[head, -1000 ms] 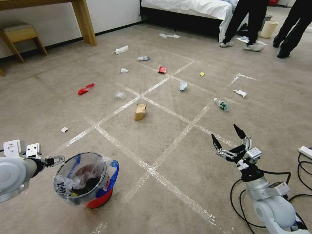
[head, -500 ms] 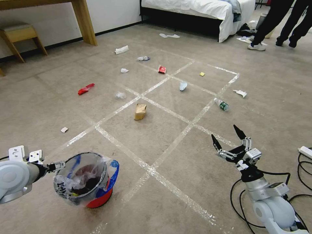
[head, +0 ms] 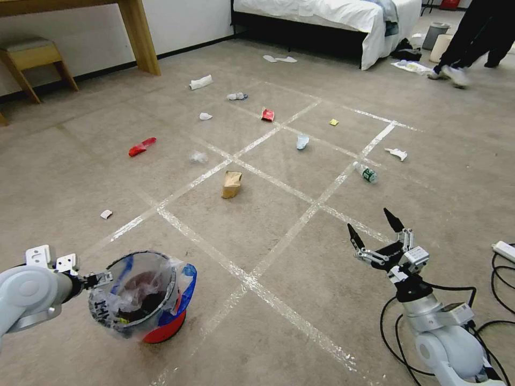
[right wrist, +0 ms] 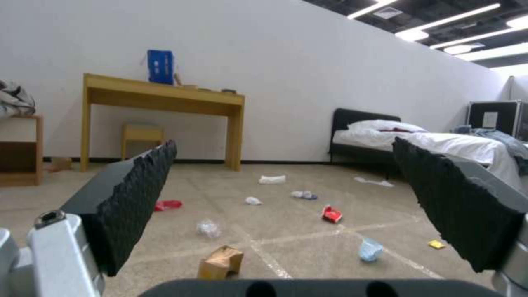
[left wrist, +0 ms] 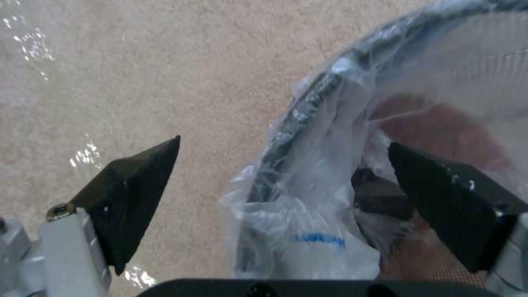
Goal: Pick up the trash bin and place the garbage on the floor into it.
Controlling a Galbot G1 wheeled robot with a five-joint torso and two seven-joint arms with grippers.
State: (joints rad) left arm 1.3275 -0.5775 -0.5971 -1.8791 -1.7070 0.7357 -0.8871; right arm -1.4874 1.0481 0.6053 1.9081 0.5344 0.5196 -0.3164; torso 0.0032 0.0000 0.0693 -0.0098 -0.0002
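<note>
While the trash bin (head: 140, 296) sits on the carpet (head: 300, 300) at the robot's near left, the left gripper (head: 102, 279) has its black fingers spread wide across the bin's rim, one outside the dark rim and one inside over the clear liner. From the left wrist view the fingers (left wrist: 129, 194) stand apart with the rim and crinkled plastic (left wrist: 308, 198) between them, not pinched. Whether either pad touches the bag I cannot make out. What lies inside the bin is hard to read through the plastic: something dark and reddish, no more.

Over on the right, the right gripper (head: 375, 230) hangs above bare carpet, its two pointed fingers splayed open and holding nothing; its arm is cut off at the lower edge, with black cables (head: 397, 321) looping beside it.

Garbage lies well ahead of both arms among the tape lines: a brown paper bag (head: 232, 184) nearest, a clear bottle (head: 365, 172) to its right, a red wrapper (head: 141, 146) to the left, a second red wrapper (head: 267, 114) farther back, a yellow scrap (head: 333, 122), white tissues (head: 200, 82) and a pale crumpled cup-like piece (head: 302, 141) whose make I cannot tell. A clear crumple (head: 198, 157) near the tape crossing is barely visible against the carpet.
</note>
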